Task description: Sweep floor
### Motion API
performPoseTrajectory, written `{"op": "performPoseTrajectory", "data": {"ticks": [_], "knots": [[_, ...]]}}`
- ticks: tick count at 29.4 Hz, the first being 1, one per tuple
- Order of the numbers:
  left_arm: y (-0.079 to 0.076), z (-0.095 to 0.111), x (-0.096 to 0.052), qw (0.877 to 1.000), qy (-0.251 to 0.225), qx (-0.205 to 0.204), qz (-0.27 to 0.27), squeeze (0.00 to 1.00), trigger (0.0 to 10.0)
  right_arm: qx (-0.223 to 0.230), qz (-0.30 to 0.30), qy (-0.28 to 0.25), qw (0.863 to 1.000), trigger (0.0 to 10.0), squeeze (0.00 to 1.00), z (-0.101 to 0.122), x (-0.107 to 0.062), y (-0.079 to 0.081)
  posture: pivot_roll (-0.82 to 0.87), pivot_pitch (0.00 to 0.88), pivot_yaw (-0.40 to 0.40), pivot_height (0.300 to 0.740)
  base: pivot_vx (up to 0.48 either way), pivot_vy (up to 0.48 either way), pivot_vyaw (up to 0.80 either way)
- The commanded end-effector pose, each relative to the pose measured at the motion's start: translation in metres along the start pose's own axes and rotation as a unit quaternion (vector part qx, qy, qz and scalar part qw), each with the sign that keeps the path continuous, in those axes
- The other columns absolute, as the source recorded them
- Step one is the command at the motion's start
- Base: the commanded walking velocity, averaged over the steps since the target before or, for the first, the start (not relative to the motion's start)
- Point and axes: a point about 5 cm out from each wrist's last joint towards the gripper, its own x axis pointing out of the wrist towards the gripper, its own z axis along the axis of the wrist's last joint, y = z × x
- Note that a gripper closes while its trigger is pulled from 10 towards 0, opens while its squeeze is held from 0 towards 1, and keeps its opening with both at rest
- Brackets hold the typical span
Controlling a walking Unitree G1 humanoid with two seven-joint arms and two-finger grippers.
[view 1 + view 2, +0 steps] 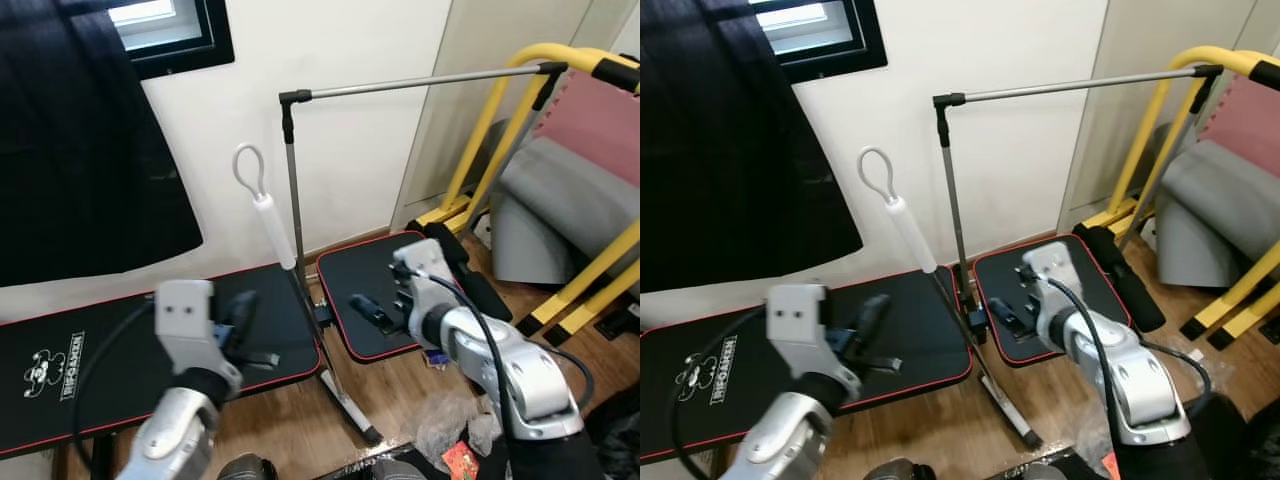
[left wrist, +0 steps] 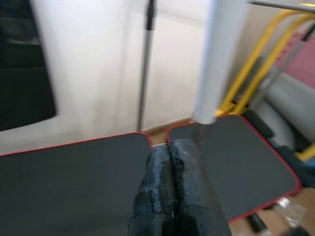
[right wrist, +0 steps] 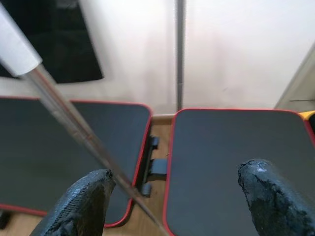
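Reaching forward, left claw (image 2: 173,162) pressed together, right claw (image 3: 172,196) spread beside broom handle (image 1: 272,230).

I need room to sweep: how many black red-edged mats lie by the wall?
2: a long mat under the left gripper, and a smaller mat beside it, past the right gripper. Others may be hidden.

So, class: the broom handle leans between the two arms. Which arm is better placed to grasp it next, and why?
Probably the right. The right pincer is open, and the broom handle runs just beside one of its fingers. The left pincer is shut, so it would have to open first.
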Motion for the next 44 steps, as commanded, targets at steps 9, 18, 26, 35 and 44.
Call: {"op": "performPoseTrajectory", "data": {"ticks": [9,18,26,35,44], "knots": [[0.029,-0.016,-0.01,0.996,0.05,0.01,0.075,0.0,10.0,0.003,-0.005,-0.028,1.0,10.0,0.0,-0.001,-0.007,-0.002,-0.17,0.05,-0.018,0.74,0.0,0.0,0.0],[0.035,-0.021,-0.007,0.994,0.056,0.013,0.089,0.0,10.0,-0.014,-0.006,-0.038,0.999,10.0,0.0,-0.002,-0.008,-0.003,-0.17,0.028,-0.02,0.74,-0.166,0.0,-0.53],[0.038,-0.018,0.0,0.995,0.047,0.018,0.088,0.0,10.0,-0.016,-0.021,-0.049,0.998,10.0,0.0,0.003,-0.002,-0.007,-0.17,0.014,-0.022,0.74,-0.255,0.0,-0.25],[0.037,-0.018,0.003,0.995,0.044,0.019,0.083,0.0,10.0,-0.018,-0.029,-0.043,0.998,10.0,0.0,0.001,0.001,-0.008,-0.17,0.006,-0.025,0.74,-0.255,0.0,0.0],[0.034,-0.018,0.005,0.996,0.041,0.016,0.075,0.0,10.0,-0.012,-0.037,-0.039,0.999,10.0,0.0,-0.001,0.002,-0.009,-0.17,0.004,-0.022,0.74,-0.227,0.0,-0.71]]}}
